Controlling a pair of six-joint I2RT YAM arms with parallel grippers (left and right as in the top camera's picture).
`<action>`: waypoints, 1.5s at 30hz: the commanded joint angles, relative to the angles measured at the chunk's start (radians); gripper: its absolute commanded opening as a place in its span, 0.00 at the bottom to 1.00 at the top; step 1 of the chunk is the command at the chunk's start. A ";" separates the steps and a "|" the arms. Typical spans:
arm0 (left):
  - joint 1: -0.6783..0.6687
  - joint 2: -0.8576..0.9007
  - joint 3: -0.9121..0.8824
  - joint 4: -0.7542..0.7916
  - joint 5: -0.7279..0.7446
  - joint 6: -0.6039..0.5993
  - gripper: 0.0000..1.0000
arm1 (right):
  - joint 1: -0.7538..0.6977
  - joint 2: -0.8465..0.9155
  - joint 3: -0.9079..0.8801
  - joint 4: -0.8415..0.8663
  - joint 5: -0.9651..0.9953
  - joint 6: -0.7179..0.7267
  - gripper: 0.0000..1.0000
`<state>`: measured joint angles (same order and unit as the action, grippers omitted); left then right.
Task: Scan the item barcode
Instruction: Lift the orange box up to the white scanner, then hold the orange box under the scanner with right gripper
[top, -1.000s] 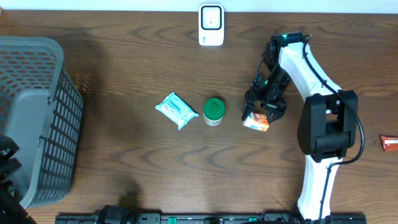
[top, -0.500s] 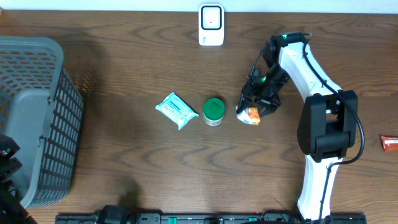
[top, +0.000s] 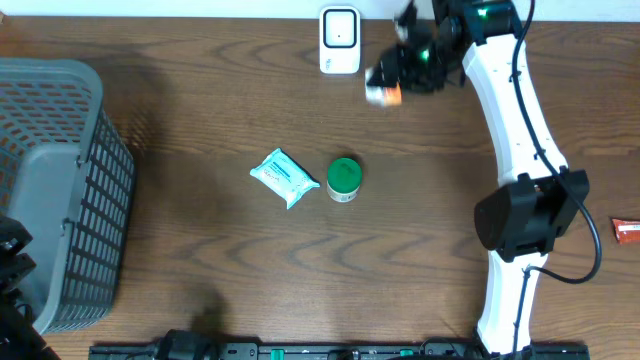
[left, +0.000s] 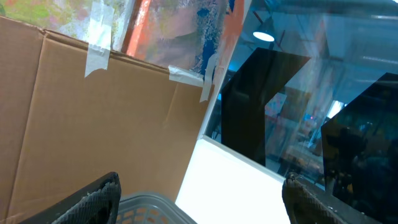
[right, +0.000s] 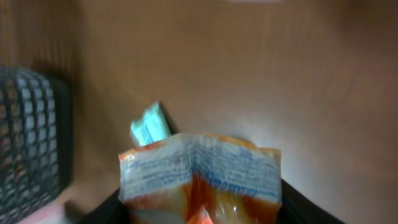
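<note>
Right tool (top: 395, 78) is pinching an orange and white snack packet (top: 383, 93). On the wrist cam the packet (right: 199, 177) fills the bottom of the shot with a dark finger on each side, and its back seam and small print face the lens. I can't find a barcode, the print is too blurry.

From overhead the packet is just beside the white barcode scanner (top: 339, 40), on its right and a touch nearer the robot, not touching it. It looks held up off the wooden tabletop (top: 200, 100), though that part is smeared.

Out from the scanner toward the robot, a green-lidded jar (top: 344, 179) stands upright with a light blue wipes pack (top: 285, 177) close on its left, a small gap between them. Far left of the scanner is the grey mesh basket (top: 100, 200). Far right, at the tabletop's edge, a small red packet (top: 626, 230) lies well apart from everything.

Left tool (left: 202, 183) is spread wide with nothing in it, above the basket rim (left: 149, 208), with a taped cardboard box (left: 106, 124) behind.
</note>
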<state>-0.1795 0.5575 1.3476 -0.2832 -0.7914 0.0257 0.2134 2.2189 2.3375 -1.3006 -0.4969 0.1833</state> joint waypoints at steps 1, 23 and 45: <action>0.005 -0.011 -0.002 0.003 -0.002 -0.002 0.83 | 0.059 0.000 0.091 0.133 0.257 0.014 0.53; 0.005 -0.011 -0.002 -0.005 -0.002 -0.002 0.83 | 0.161 0.386 0.040 1.027 0.597 -0.047 0.59; 0.005 -0.011 -0.002 -0.014 -0.002 -0.002 0.83 | 0.101 0.046 0.066 0.565 0.718 -0.059 0.59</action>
<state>-0.1791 0.5571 1.3476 -0.2996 -0.7914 0.0257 0.3622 2.4928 2.3779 -0.6392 0.1097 0.1486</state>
